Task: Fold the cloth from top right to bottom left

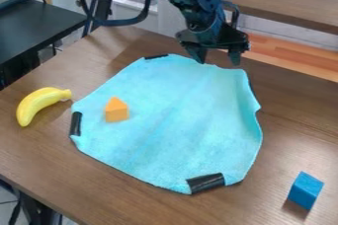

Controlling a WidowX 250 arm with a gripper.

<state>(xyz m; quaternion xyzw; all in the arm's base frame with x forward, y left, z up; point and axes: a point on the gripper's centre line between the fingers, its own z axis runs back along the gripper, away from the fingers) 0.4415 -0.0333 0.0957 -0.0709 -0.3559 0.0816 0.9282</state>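
The light blue cloth (pixel 178 120) lies spread out on the brown table, with black tape patches at several of its corners. Its right edge is wavy and slightly raised. An orange block (pixel 117 110) with a pointed top rests on the cloth's left part. Above the cloth's upper right edge hangs my gripper (pixel 218 62), pointing down, with its two fingers apart and nothing seen between them. The left fingertip overlaps the cloth's top edge in the view; whether it touches the cloth I cannot tell.
A yellow toy banana (pixel 41 103) lies left of the cloth on the table (pixel 86 189). At the lower right stands a blue block (pixel 305 190). A dark desk (pixel 33 26) is at the upper left, and a wooden ledge (pixel 284 3) runs behind the arm.
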